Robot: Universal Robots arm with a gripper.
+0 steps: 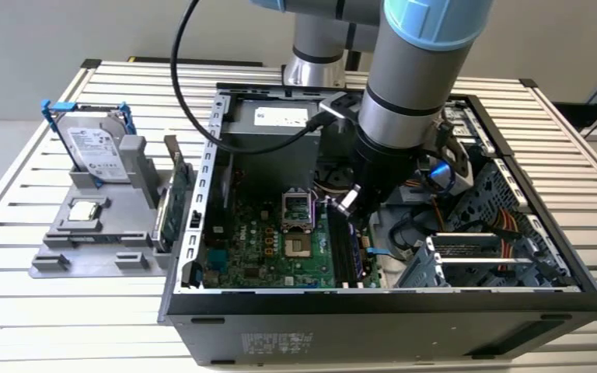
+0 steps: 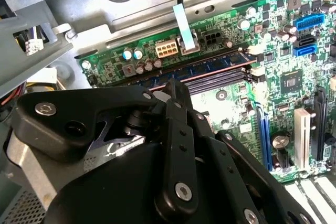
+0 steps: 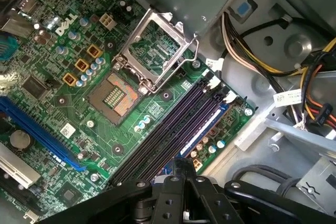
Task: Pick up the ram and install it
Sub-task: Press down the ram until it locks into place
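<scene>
The ram [image 1: 177, 194], a long blue circuit-board stick, stands on edge in a memory slot inside the open computer case [image 1: 382, 307]. My gripper [image 1: 347, 205] hangs inside the case, low over the long dark memory slots [image 1: 342, 250] of the green motherboard. In both wrist views its black fingers [image 3: 181, 174] [image 2: 176, 88] are shut together with nothing seen between them, right above the slots [image 3: 168, 129] [image 2: 210, 77]. The gripper is right at the ram.
A grey holder outside the case carries a silver hard drive [image 1: 96, 151] in a blue frame and a small square processor chip [image 1: 86, 208]. An open processor socket [image 3: 118, 94] lies beside the slots. Cable bundles [image 3: 273, 66] and a metal drive cage [image 1: 485, 252] crowd the case's far side.
</scene>
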